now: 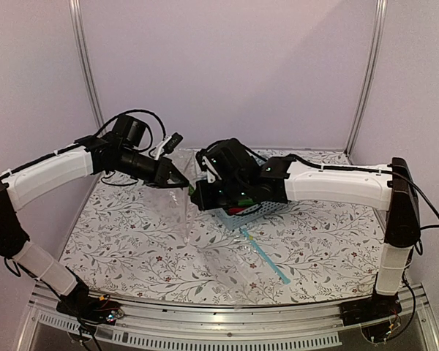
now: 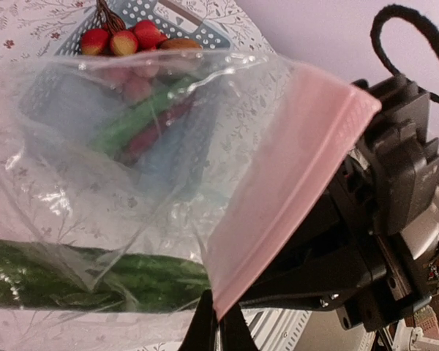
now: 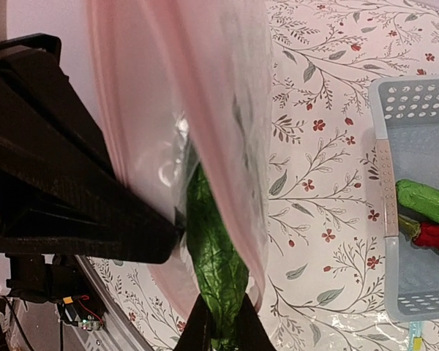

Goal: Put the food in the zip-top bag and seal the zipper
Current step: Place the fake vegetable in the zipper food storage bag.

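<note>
Zip-top bag (image 2: 95,168): clear plastic film, glossy, creased, with bright glints along the folds.
Zipper (image 2: 293,183): pale pink plastic strip, matt, finely ribbed lengthwise.
Long green vegetable (image 3: 216,270): dark green skin, wrinkled, waxy sheen.
Fruits (image 2: 124,40): smooth red-yellow skins, soft gloss.
Chili (image 3: 435,238): red, slick, shiny.
Basket (image 3: 384,183): pale grey-blue moulded plastic, perforated, dull finish.
Tabletop (image 3: 314,146): floral-printed cover, flat and matt. Cloth or vinyl, can't tell which.
Left gripper (image 1: 183,181) fingers (image 3: 73,212): black plastic, matt, faintly grained.
Right arm shell (image 1: 336,183): white plastic, smooth, satin.
Front rail (image 1: 227,322): bare metal, brushed, slotted in 1 row along its lower edge.
</note>
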Action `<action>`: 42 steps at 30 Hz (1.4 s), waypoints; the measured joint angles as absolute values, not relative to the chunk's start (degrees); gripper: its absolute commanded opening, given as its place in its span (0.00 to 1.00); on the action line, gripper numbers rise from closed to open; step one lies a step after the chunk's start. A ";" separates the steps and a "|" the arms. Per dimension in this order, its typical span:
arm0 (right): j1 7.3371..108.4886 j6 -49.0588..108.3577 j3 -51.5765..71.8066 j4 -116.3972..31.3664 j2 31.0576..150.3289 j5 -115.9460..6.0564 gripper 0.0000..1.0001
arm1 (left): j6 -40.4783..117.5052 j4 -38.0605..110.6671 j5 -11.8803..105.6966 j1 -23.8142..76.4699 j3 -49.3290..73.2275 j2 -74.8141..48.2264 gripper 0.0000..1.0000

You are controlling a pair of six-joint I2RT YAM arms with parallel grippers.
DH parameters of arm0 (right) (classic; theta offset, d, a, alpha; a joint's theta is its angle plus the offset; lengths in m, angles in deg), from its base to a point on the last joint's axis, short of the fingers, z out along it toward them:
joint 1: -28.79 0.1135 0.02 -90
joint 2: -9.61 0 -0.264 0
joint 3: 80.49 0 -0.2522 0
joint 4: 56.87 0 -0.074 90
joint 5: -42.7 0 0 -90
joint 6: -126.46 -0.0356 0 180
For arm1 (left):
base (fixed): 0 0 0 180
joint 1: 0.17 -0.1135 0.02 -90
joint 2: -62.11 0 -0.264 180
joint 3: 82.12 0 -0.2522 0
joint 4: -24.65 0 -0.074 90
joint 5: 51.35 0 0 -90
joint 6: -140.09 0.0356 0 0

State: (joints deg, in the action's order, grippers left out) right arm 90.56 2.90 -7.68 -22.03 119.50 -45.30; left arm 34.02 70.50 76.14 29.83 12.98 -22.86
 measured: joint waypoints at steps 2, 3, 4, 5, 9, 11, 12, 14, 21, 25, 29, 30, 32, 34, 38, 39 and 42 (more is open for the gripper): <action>90.56 2.73 -7.77 -22.79 120.09 -44.45 0.00 | 33.95 70.24 76.67 29.85 13.16 -22.86 0.00; 90.56 2.57 -7.77 -23.08 120.31 -44.19 0.00 | 33.93 70.09 76.86 29.94 13.27 -22.86 0.00; 90.56 2.38 -7.77 -23.34 120.48 -43.99 0.00 | 33.91 69.96 76.97 29.94 13.38 -22.86 0.00; 90.56 2.03 -7.77 -23.58 120.57 -43.80 0.00 | 33.89 69.91 77.06 29.96 13.49 -22.86 0.00; 90.56 0.67 -7.79 -25.44 120.59 -43.10 0.01 | 33.71 69.37 77.56 30.07 13.66 -22.86 0.00; 90.56 0.08 -7.79 -26.27 120.59 -43.05 0.01 | 33.54 69.11 78.02 30.09 13.71 -22.86 0.00; 90.56 -0.29 -7.79 -26.82 120.72 -43.07 0.01 | 33.47 69.06 78.33 30.11 13.71 -22.86 0.00; 90.52 -0.92 -8.05 -28.24 121.42 -43.05 0.01 | 33.36 69.04 78.55 30.15 13.71 -22.86 0.00; 90.48 -1.64 -7.79 -30.34 125.22 -41.19 0.01 | 33.34 68.65 77.91 30.15 14.19 -21.89 0.00; 90.48 -1.69 -6.50 -30.18 125.36 -40.15 0.01 | 33.32 67.90 76.73 30.13 15.02 -19.64 0.00; 90.48 -1.56 -6.17 -30.18 125.36 -40.32 0.01 | 33.32 67.03 76.01 29.85 15.28 -17.90 0.00; 90.48 -1.23 -6.10 -30.14 125.38 -40.67 0.02 | 33.32 66.85 75.90 29.81 15.28 -17.79 0.00; 90.48 -0.51 -6.10 -30.05 125.40 -42.07 0.02 | 33.30 66.55 75.90 29.81 15.30 -17.76 0.00; 90.48 0.52 -6.10 -29.85 125.42 -43.58 0.02 | 33.12 66.50 75.97 29.81 15.35 -17.79 0.00; 90.48 3.56 -6.13 -27.93 125.51 -47.99 0.02 | 32.88 66.48 76.54 29.81 15.41 -18.00 0.00; 90.48 4.39 -6.19 -27.14 125.60 -48.82 0.03 | 32.86 66.48 76.67 29.81 15.41 -18.07 0.00; 90.48 6.62 -6.65 -24.94 126.01 -50.62 0.06 | 32.73 66.44 76.97 29.81 15.61 -18.18 0.00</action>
State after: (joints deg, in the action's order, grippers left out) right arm 90.48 6.62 -6.65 -24.94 126.01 -50.62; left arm 32.73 66.44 76.97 29.81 15.61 -18.18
